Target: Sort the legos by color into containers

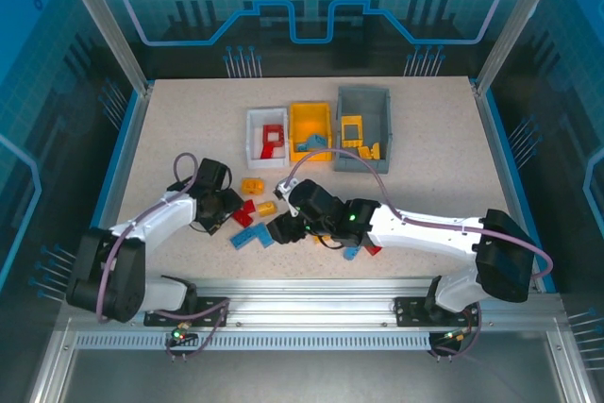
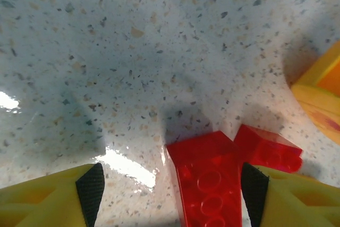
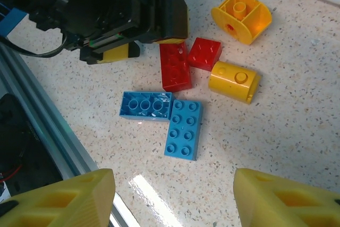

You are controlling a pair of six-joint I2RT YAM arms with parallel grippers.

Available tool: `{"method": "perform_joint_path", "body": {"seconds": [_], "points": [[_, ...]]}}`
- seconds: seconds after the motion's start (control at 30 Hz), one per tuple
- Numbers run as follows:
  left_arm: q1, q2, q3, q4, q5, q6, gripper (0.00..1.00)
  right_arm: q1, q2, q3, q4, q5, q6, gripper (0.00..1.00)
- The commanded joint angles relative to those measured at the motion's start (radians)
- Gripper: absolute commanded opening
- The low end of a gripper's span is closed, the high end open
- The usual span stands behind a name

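My left gripper (image 2: 172, 187) is open and low over the table. A long red lego (image 2: 210, 179) lies between its fingers (image 2: 91, 185), close to the right pad, with a second red lego (image 2: 268, 150) just beyond. My right gripper (image 3: 175, 200) is open and hovers above two blue legos (image 3: 183, 128) that lie in an L; nothing is between its fingers. Two yellow legos (image 3: 234, 81) lie past the red ones (image 3: 174, 66). The white container (image 1: 255, 129) holds red pieces, the yellow container (image 1: 310, 117) holds a blue piece, and the grey container (image 1: 377, 106) holds yellow ones.
In the top view both grippers, left (image 1: 229, 207) and right (image 1: 281, 230), work close together at the table's front middle. A blue and a red lego (image 1: 357, 252) lie beside the right arm. The metal rail (image 3: 37, 131) runs along the near edge.
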Motion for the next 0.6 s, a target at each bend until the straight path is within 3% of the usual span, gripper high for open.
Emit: {"method": "perform_joint_path", "body": {"seconds": [0.0, 0.57], "points": [[0.016, 0.058, 0.039, 0.042, 0.034, -0.034, 0.72, 0.015, 0.005, 0.037, 0.033, -0.008, 0.003, 0.62], [-0.028, 0.035, -0.047, 0.112, 0.089, -0.121, 0.58, 0.009, 0.025, 0.028, 0.020, 0.028, 0.035, 0.60]]}}
